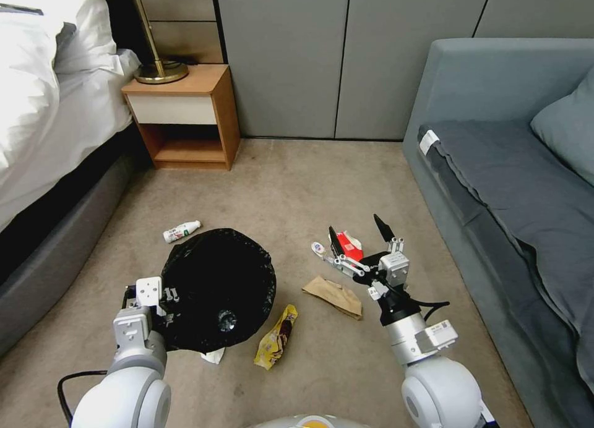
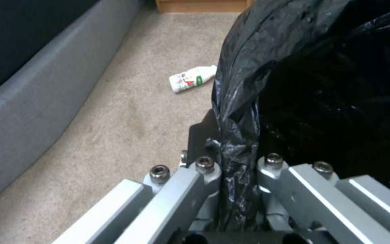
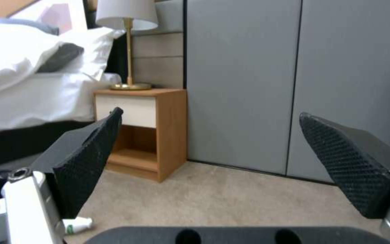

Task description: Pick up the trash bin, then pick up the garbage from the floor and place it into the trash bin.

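Left pincer (image 2: pixel 224 189) grips trash bin (image 1: pixel 218 289).

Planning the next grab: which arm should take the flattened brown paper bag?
The right. The right gripper hangs open just beyond the flattened brown paper bag; the left gripper is shut on the black-lined trash bin.

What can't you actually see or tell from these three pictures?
- Bin: the black bag covers its walls in the head view, and the dark inside hides much of its inside.
- Tissue: mostly tucked under the bin, head view.
- Red carton: partly behind the open right gripper, head view.
- Left gripper: its fingertips are buried in bag folds, left wrist view.
- Bottle: largely hidden behind a finger, right wrist view.
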